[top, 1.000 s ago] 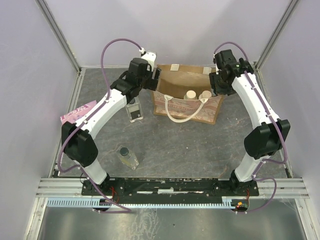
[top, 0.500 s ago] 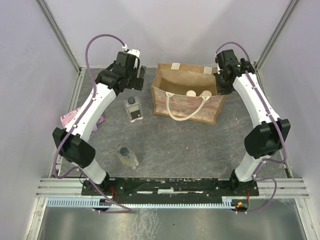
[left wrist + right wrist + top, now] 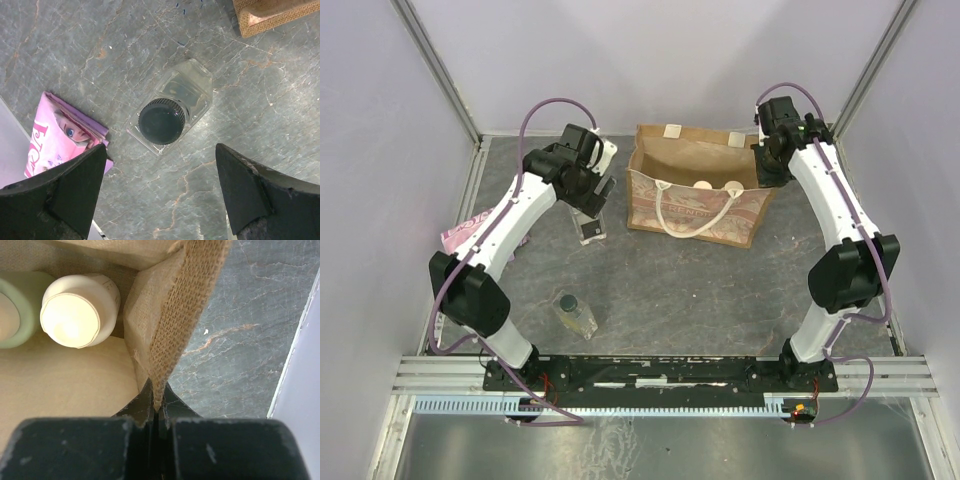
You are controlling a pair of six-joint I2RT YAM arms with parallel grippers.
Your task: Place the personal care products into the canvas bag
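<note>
Hovering spread left gripper (image 3: 160, 150) over upright clear bottle (image 3: 162, 120), centred between jaws; pinching canvas bag (image 3: 185, 305) wall with right gripper (image 3: 156, 412).

The tan bag (image 3: 685, 152) stands open at the back of the desk (image 3: 720, 290), with its pinkish patterned front panel facing the near edge and its cream handles (image 3: 686, 235) drooping over that panel. Inside, toward its right end, the cream bottle (image 3: 80, 310) and the pale green bottle (image 3: 12, 305) stand upright side by side. One clear squarish bottle (image 3: 167, 117) with a dark cap stands upright just left of the bag. The other clear bottle (image 3: 576, 313) stands well apart, nearer the front.
</note>
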